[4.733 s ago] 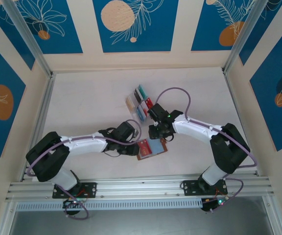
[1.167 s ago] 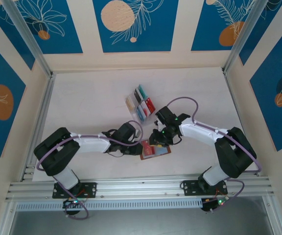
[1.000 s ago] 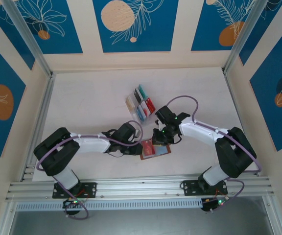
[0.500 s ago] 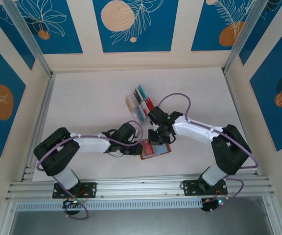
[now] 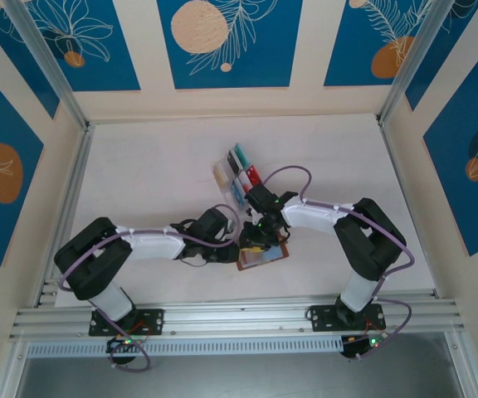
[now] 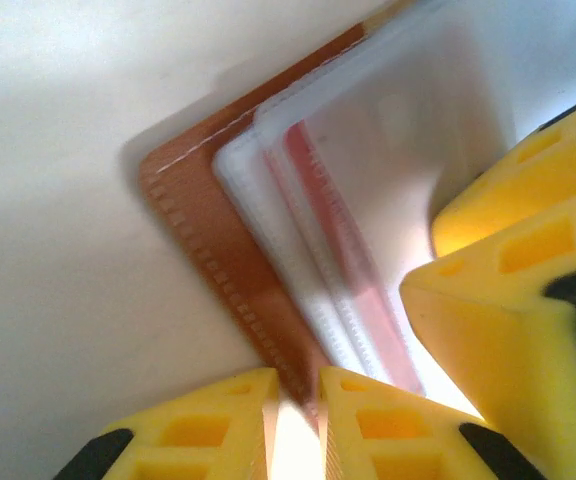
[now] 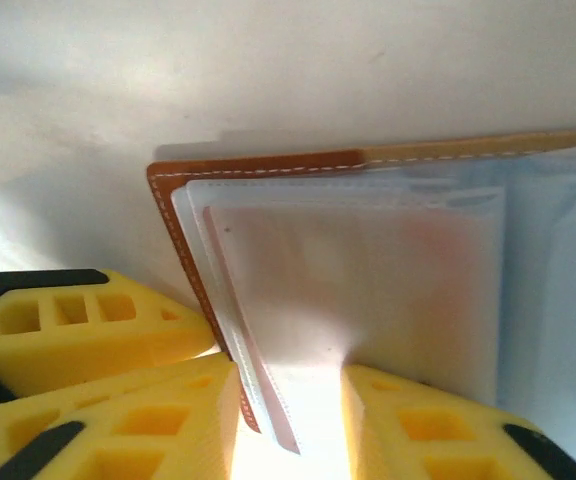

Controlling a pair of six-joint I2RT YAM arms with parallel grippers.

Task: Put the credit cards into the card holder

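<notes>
overhead, the card holder (image 5: 265, 256) lies open on the table (image 5: 156, 166), close to the arm bases. the left gripper (image 5: 237, 246) is at its left edge and the right gripper (image 5: 258, 238) at its far-left corner, the two nearly touching. beyond the card holder, only a small gap away, a clear rack (image 5: 222, 177) stands with more credit cards (image 5: 241, 170) upright in it.

from the left wrist, the two yellow fingers (image 6: 208, 425) stand slightly apart around the card holder's brown stitched edge. a red card (image 6: 353, 285) sits inside its clear pockets (image 6: 388, 130), and the other arm's yellow fingers (image 6: 498, 330) press in beside them.

from the right wrist, the fingers (image 7: 418, 430) straddle the card holder's corner, pocket leaves between them; i cannot tell whether they are clamped.
</notes>
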